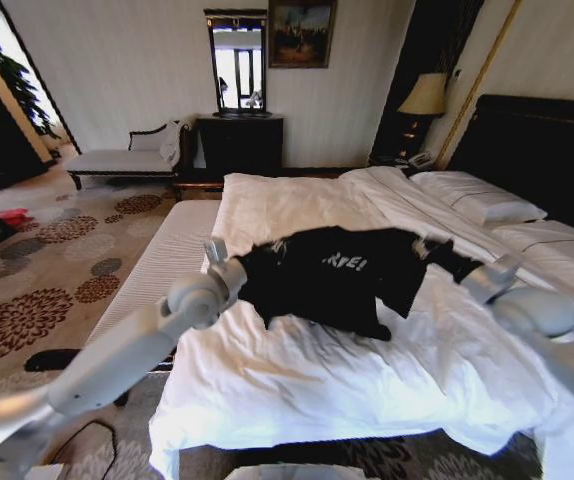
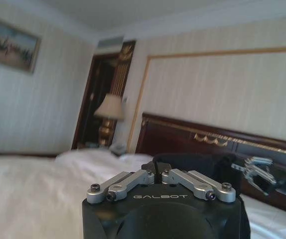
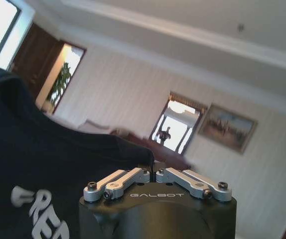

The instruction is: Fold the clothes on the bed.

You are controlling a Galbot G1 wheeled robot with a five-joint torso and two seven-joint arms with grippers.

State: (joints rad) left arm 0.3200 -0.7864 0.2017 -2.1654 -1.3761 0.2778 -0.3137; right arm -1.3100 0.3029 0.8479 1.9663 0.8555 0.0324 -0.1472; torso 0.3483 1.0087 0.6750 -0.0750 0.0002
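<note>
Both grippers, left (image 1: 229, 268) and right (image 1: 445, 257), pinch closed on the shirt (image 1: 332, 275), apparently near its shoulders, lifting it slack over the bed (image 1: 297, 380); light, limp fabric, best held at seams.

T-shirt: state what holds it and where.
The black T-shirt is held by both grippers, the left gripper at one side edge, the right gripper at the opposite edge.

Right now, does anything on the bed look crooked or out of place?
The black T-shirt isn't lying flat. The left gripper and the right gripper each pinch one side and hold it stretched above the white bed, so its lower part sags and bunches and part of the white lettering is hidden. Nothing looks spilled or damaged.
</note>
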